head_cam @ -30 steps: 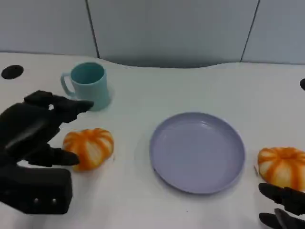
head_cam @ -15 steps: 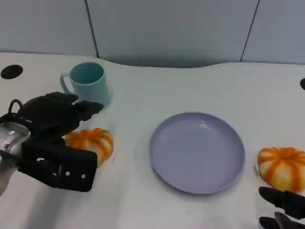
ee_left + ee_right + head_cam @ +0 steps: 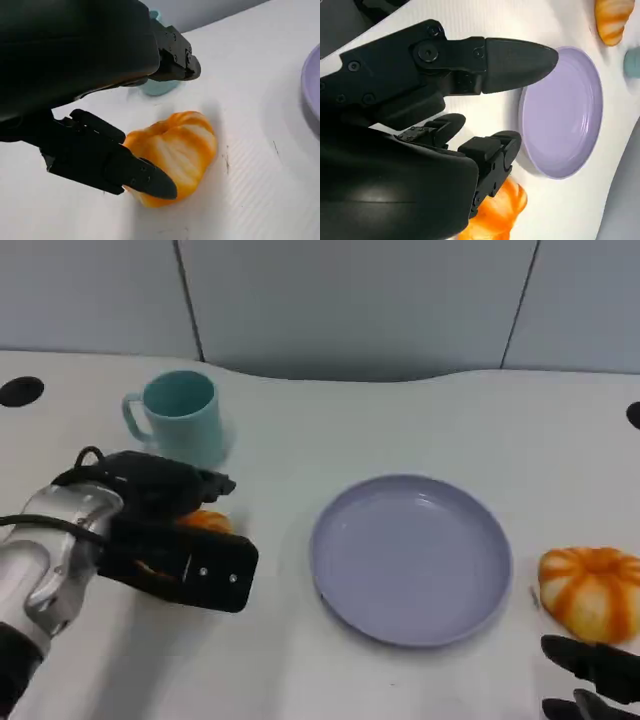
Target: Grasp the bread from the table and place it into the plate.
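Head view counts two breads, one plate [image 3: 411, 560] holding nothing and one cup [image 3: 182, 417]. Left hand [image 3: 165, 530] spreads over the left-side bread [image 3: 204, 521], unclosed; right hand [image 3: 592, 680] open near the right-edge bread [image 3: 592, 593] on the bench [image 3: 420, 420].

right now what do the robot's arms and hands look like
The left forearm is a rounded silver shell with a thin black cable looping along it. The left hand is matte black: a blocky body with small pale screw heads and tapering fingers. The right hand is the same black, with round pivot bolts and a pointed fingertip.
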You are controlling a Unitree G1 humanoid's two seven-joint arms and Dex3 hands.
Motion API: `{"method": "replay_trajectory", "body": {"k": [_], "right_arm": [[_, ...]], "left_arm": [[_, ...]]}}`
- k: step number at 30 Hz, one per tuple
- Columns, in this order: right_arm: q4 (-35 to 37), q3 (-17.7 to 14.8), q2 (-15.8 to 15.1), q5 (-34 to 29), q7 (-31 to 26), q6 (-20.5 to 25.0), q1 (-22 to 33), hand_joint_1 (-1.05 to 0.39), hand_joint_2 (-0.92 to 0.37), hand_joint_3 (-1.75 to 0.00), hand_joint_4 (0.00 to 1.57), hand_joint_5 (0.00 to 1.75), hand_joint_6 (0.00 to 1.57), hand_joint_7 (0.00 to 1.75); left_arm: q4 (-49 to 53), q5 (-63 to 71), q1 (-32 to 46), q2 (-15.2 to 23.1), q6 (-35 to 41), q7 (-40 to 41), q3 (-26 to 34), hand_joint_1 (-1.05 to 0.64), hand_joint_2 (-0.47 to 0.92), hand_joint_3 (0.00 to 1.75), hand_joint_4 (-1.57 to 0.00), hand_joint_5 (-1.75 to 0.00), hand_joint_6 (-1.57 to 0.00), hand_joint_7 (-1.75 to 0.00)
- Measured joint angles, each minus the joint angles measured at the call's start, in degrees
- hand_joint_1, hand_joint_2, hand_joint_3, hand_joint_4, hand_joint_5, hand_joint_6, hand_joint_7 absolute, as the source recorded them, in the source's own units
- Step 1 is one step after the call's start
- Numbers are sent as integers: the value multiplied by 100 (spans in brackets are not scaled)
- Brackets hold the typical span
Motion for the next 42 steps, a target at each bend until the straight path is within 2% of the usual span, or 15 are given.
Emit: {"method": "replay_trajectory", "body": {"k": [6,10,20,27,37,41,42], "right_arm": [[-105,1,1,-6,-7,3,64,-52,-92,-51,63,2,49,1],[-149,-12,0,0,-7,3,104,-52,-92,-51,62,1,49,0],[-249,-90,-1,62,14,3,235,-54,-92,-51,61,1,48,0],[-273,-107,-2,70,14,-8,282,-53,-92,-51,61,1,46,0],[-301,-137,-3,79,55,-177,300,-54,-92,-51,61,1,45,0],[-301,-158,-3,79,54,-218,328,-54,-92,-50,61,1,46,0],[-301,-173,-2,83,54,-220,331,-54,-92,-50,61,1,45,0]], "left_arm": [[575,213,-191,-323,416,105,-321,-41,63,0,-15,-6,-25,-1],[1175,239,-359,-509,375,549,-481,-41,62,0,-17,-7,-27,-2],[3103,158,-1359,-1077,511,781,-810,-56,68,1,-11,-2,-21,0],[3952,89,-1707,-1418,674,924,-907,-49,72,2,-12,-2,-19,0],[4528,-16,-1805,-1529,607,1466,-1040,-47,76,1,-21,-5,-29,-3],[4614,-76,-1820,-1539,563,1582,-1081,-50,76,0,-30,-9,-41,-7],[4637,-104,-1820,-1538,524,1639,-1070,-42,77,1,-33,-11,-47,-9]]}}
